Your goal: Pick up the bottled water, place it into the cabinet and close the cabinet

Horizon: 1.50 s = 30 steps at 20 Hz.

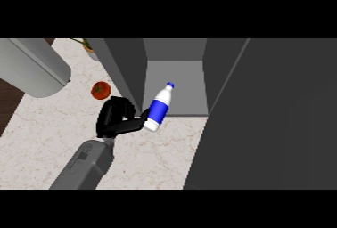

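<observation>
Grey door panel (pixel 270 116) fills the right side of my view and hides whatever lies behind it; I see no right hand. The left hand (pixel 115 118) is left of the bottled water (pixel 158 108), one finger reaching its lower side, its base in plain view. The bottle has a white body, a blue label and a blue cap. It leans with its cap up and right, at the mouth of the open cabinet (pixel 174 84). A tomato (pixel 100 90) sits nearby on the marble counter (pixel 46 138).
</observation>
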Available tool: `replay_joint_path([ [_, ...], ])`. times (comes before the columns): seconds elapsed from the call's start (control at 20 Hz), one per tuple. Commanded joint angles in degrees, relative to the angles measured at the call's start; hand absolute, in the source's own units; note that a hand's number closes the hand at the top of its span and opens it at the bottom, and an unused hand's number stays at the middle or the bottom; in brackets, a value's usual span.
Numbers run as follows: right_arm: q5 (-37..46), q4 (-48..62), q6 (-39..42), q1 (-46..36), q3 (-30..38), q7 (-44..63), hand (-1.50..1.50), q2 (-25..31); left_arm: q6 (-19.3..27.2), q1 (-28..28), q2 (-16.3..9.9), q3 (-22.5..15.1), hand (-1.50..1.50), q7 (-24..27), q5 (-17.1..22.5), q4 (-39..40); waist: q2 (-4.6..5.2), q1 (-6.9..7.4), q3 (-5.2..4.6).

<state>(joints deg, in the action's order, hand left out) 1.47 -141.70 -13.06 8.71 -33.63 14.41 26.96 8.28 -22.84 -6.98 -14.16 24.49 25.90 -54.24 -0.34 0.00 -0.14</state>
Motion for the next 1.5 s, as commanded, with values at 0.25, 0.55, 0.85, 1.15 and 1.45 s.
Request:
replay_joint_path([
  [0.25,1.3,-3.5,2.3,-2.2,-7.5,9.8,1.5,-0.9,-2.3,12.0,-1.0,-5.7,1.5,-2.6,-0.3,-25.7,-0.09,0.87,0.13],
  [0.55,6.0,-0.4,0.2,-8.7,-15.9,14.7,1.5,-8.8,-4.1,20.5,-8.6,-1.4,1.5,-7.0,2.8,-38.8,0.0,0.89,0.09],
  [0.85,8.9,5.6,-0.6,-16.8,-23.4,23.1,1.5,-19.9,-7.1,26.0,-10.8,1.2,1.5,-4.3,3.8,-41.2,0.08,0.68,0.07],
  [1.15,12.3,12.5,-1.2,-29.2,-24.5,27.9,1.5,-26.4,-11.3,30.7,-12.8,4.4,1.5,-2.4,6.7,-42.2,0.06,1.39,-0.06],
  [1.45,12.9,20.9,-8.0,-36.8,-19.1,22.9,1.5,-26.3,-11.5,29.7,-13.9,6.5,1.5,-3.7,7.7,-43.0,0.5,2.58,-0.08],
])
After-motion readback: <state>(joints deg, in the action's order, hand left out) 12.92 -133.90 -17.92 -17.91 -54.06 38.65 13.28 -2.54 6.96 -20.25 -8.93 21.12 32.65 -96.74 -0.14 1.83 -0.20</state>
